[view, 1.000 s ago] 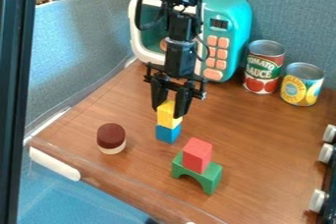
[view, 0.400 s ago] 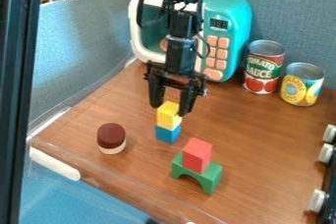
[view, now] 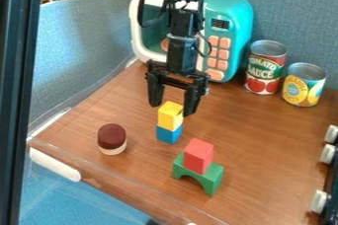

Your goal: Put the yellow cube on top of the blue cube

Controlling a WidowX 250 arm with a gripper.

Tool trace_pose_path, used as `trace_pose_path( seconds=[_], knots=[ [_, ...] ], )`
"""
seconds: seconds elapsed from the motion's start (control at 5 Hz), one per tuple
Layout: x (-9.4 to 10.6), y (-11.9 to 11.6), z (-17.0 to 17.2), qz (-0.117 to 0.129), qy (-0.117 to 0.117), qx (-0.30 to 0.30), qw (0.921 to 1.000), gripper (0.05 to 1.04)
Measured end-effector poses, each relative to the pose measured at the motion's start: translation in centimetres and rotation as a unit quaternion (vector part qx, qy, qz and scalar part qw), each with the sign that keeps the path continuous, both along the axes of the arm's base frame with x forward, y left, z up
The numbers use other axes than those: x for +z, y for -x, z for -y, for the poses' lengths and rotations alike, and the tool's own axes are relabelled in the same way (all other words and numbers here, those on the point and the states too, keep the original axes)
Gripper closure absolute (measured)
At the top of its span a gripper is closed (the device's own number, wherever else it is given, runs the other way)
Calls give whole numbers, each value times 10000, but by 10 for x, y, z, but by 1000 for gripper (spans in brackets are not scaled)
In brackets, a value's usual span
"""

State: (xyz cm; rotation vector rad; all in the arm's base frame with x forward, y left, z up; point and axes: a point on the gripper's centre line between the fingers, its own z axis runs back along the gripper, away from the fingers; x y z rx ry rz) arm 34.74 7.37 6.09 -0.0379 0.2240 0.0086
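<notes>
Brown over cream, a round piece (view: 111, 138) stands leftmost; next, the yellow cube (view: 170, 117) sits on the blue cube (view: 168, 135), its top between the spread fingertips of my gripper (view: 172, 109); rightward, a red block (view: 198, 156) tops a green arch (view: 212, 176) on the wood-grained tabletop (view: 271, 145).

The black robot arm comes into the view at the top edge, a little left of the middle. From there its dark links go down almost straight, and a black cable makes a loop along their left side. The wrist is upright, in the upper middle of the frame. Below it hangs the black gripper (view: 173, 109), near the centre of the frame and slightly to the left. Its two fingers (view: 155, 94) point downward and stand spread apart, with an open space between them.
</notes>
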Motion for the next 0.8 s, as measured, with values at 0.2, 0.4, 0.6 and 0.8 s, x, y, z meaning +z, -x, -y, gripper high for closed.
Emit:
trace_pose_path(
  seconds=[0.2, 0.4, 0.6, 0.8],
  knots=[
    [26, -1, 13, 82, -154, -265, 9995, 83],
    [61, 0, 39, 398, -324, -662, 9965, 83],
    [89, 4, 66, 655, -503, -1193, 9894, 83],
    [87, 9, 76, 615, -395, -1274, 9892, 83]
  ],
)
